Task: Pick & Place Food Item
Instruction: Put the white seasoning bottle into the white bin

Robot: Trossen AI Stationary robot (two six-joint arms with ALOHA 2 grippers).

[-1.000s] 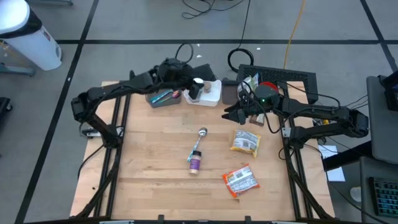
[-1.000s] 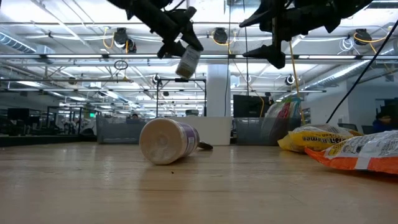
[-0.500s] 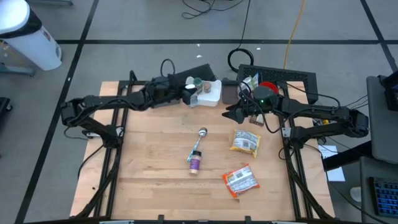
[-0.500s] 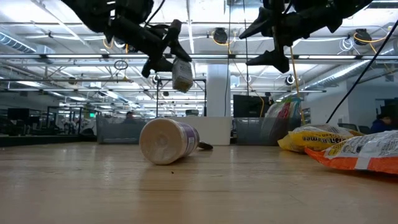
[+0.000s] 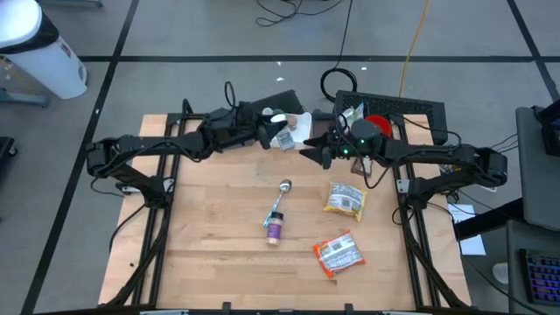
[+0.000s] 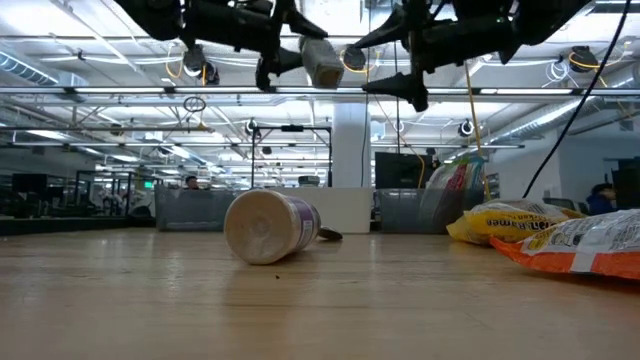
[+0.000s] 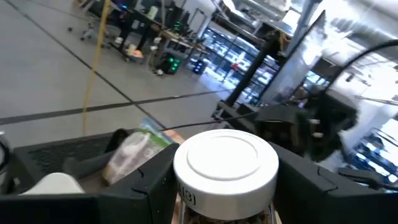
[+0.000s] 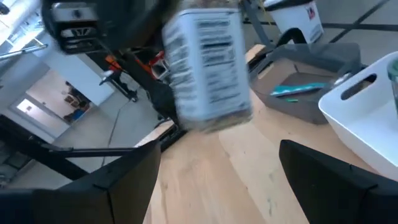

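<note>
The left gripper (image 5: 267, 134) is clamped on the jar (image 5: 282, 138), held high near the table's (image 5: 210, 227) far edge, tilted with the lid up, labelled side toward the right gripper (image 5: 313, 154), whose fingers are spread.

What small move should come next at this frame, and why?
Probably the right gripper should ease forward until its open jaws straddle the jar. The left gripper holds the jar in the air above the table's far edge, and the right gripper faces it with a gap between them, which looks like a handover setup.
</note>
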